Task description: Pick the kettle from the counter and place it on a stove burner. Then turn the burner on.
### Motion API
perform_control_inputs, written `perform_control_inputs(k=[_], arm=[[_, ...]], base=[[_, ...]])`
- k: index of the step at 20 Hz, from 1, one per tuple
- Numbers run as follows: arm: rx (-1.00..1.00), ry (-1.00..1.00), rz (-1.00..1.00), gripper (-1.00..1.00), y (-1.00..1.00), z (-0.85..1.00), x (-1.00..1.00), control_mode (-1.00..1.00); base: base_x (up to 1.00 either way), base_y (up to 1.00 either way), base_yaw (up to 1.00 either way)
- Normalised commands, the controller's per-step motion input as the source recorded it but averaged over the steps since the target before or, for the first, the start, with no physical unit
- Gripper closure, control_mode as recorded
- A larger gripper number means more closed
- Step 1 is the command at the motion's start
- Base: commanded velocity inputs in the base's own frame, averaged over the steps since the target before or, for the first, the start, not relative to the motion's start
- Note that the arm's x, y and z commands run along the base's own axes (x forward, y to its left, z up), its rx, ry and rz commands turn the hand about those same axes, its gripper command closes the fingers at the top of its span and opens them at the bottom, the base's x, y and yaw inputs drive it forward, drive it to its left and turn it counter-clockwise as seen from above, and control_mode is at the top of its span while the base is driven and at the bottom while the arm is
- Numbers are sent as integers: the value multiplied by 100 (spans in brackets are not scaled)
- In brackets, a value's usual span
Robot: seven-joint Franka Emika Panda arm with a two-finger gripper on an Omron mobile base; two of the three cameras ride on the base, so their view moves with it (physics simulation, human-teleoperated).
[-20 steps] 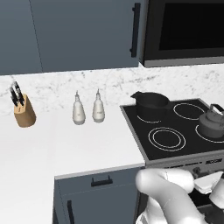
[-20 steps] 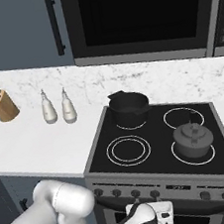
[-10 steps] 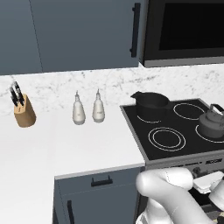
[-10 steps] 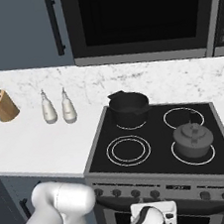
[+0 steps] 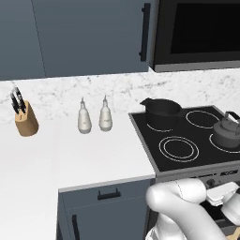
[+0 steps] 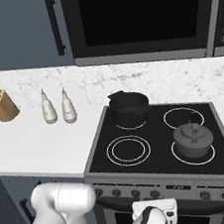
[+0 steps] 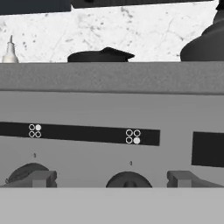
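Observation:
The dark-grey kettle [image 6: 193, 141] [image 5: 228, 133] stands upright on the front right stove burner [image 6: 177, 154], a thin white ring on the black glass. In the hand view the kettle [image 7: 205, 41] rises at the top right above the stove's front edge. My gripper [image 7: 113, 179] is open and holds nothing. It sits low, facing the stove's grey control panel, with a dark knob [image 7: 129, 180] between its fingertips [image 7: 41, 178]. My white hand [image 6: 153, 214] hangs in front of the oven door. The white counter [image 5: 93, 154] lies left of the stove.
A wider dark pot [image 6: 128, 107] [image 5: 161, 111] sits on the back left burner. Two white shakers [image 5: 84, 119] and a knife block [image 5: 26, 119] stand on the counter by the wall. Another knob [image 7: 26, 173] lies left of my gripper. A microwave [image 6: 141, 15] hangs above the stove.
My hand has edged slightly right and up in front of the stove's panel. The kettle and pot have not moved, and the gripper stays open.

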Motion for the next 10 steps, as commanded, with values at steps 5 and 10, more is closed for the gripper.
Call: perform_control_inputs(k=[5, 10], arm=[[0, 0, 0, -100, -1, -10, 13, -100], [0, 0, 0, -100, -5, -19, 6, -100]], base=[[0, 0, 0], [0, 0, 0]])
